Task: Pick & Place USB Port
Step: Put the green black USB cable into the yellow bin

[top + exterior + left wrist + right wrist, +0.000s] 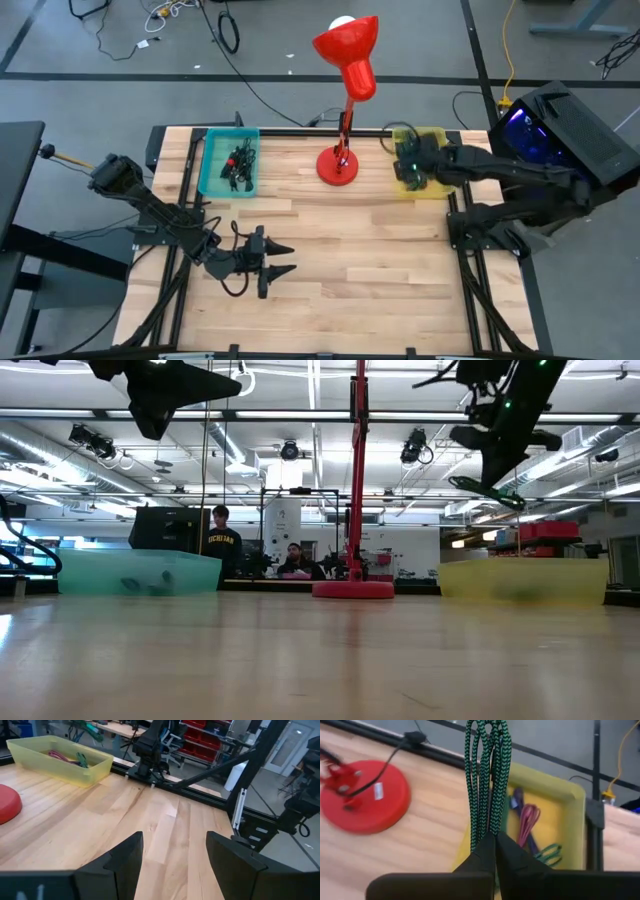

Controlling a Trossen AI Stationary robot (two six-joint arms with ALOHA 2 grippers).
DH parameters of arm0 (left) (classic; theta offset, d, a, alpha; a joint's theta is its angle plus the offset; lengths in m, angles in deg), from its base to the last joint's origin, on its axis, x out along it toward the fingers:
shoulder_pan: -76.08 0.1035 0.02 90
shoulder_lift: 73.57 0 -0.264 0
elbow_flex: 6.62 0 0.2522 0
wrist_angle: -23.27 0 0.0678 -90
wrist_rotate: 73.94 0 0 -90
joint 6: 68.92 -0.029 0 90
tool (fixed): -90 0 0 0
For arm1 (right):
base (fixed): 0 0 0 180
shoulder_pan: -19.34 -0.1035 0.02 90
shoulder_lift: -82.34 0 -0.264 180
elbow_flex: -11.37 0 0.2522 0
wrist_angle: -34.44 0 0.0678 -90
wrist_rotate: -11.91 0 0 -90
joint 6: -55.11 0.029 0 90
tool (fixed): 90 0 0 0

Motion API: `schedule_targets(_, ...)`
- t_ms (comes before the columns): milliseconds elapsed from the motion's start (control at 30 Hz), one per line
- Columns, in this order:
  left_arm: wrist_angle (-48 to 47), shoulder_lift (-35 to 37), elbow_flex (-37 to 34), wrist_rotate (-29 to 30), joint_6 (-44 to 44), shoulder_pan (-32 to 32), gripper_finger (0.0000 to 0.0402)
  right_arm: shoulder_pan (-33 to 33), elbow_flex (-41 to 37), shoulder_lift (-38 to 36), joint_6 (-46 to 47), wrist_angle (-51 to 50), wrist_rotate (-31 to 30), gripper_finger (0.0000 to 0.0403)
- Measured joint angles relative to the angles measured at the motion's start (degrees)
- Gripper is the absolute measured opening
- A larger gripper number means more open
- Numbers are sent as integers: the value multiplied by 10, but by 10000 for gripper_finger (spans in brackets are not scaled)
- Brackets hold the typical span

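Observation:
My right gripper (492, 839) is shut on a coiled green-and-black braided USB cable (487, 775), high over the yellow bin (437, 137) at the table's far right. In the low view the gripper (488, 472) and the cable (487, 489) hang well above that bin (520, 580). A purple cable (526, 822) and a green one (551, 854) lie in the bin. My left gripper (290, 258) waits open above the near left of the table, its fingers pointing toward the right edge with nothing between them (175, 845). My right gripper pinches several strands of the cable's coil together between its two fingers, at one end of the bundle (490, 827). The fingers slant downward from the table's right side. The coil runs on past the fingertips, lifted clear of the bin and the table.
A red desk lamp stands on its round base (338, 166) at the far middle, its shade (352, 48) overhanging the back edge. A teal bin (212, 172) holding dark cables sits at the far left. Bare wood lies between the arms (370, 250). One person stands and another sits beyond the table (295, 560).

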State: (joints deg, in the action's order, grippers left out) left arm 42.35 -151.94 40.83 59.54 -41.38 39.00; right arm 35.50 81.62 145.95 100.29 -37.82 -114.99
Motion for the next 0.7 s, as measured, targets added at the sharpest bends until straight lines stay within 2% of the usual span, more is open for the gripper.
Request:
schedule_targets(300, -1, 0, 0, 3, -12, 12, 222, 134, -53, 29, -154, 143, 49, 0)
schedule_targets(500, -2, 0, 0, 3, -17, 17, 222, 197, -94, 51, -172, 189, 65, 0)
schedule_targets(700, -4, 0, 0, 2, -19, 17, 222, 232, -109, 61, -178, 193, 71, 0)
